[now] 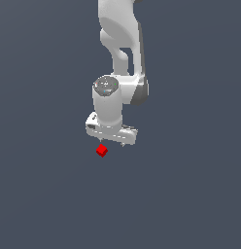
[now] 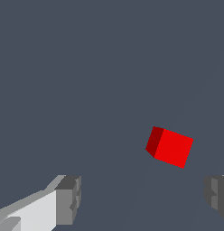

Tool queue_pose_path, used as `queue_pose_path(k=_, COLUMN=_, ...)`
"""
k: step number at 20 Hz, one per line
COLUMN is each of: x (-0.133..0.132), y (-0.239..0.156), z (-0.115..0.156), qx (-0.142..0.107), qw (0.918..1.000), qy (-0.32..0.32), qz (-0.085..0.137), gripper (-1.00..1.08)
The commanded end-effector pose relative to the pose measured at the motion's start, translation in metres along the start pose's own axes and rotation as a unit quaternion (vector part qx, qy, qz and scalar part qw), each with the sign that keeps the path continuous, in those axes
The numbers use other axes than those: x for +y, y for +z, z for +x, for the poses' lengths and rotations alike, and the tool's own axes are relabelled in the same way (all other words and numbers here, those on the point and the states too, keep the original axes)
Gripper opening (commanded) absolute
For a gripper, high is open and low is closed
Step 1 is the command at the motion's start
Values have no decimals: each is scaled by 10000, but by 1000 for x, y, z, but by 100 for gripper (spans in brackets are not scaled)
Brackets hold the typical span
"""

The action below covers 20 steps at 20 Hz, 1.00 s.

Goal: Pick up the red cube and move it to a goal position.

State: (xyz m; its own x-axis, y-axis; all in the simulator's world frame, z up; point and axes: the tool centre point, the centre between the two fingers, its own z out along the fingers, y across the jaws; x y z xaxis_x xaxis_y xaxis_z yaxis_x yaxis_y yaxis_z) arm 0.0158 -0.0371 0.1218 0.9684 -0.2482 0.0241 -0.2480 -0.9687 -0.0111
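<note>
Red cube (image 2: 174, 148): we see it resting alone on the plain grey bench (image 1: 44, 194), just below the end effector (image 1: 112, 139) in the exterior view, not touched.
End effector state: fingers (image 2: 68, 200) spread wide, nothing between them; the cube sits ahead of the gap, nearer one finger.
Handling: we judge it rigid, light, smooth-faced, so possibly slippery.
Grip: we would pinch two opposite flat faces at mid-height, after turning to match its skewed edges.

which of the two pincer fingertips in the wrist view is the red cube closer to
The dark grey fingertip at the frame edge, without a visible white arm; the small bright red cube sits well off-centre toward it, touching neither.
</note>
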Motion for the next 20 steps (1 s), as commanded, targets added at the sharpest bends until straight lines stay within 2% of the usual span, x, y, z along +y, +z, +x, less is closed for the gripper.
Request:
queue_pose_path(k=1, x=14, y=24, z=3, qx=-26, qw=9992, qy=403, qz=-28, gripper=100)
queue_pose_path(k=9, x=49, y=82, z=5, qx=-85, qw=9903, qy=1382, qz=-73, gripper=100)
queue_pose_path(k=17, x=60, y=101, z=4, qx=-109, qw=9853, qy=1700, qz=-77, gripper=100)
queue_pose_path(k=18, x=60, y=101, z=4, qx=-109, qw=9853, qy=1700, qz=-77, gripper=-100)
queue_pose_path(k=20, x=60, y=101, z=4, qx=-109, qw=9853, qy=1700, qz=-77, gripper=-100)
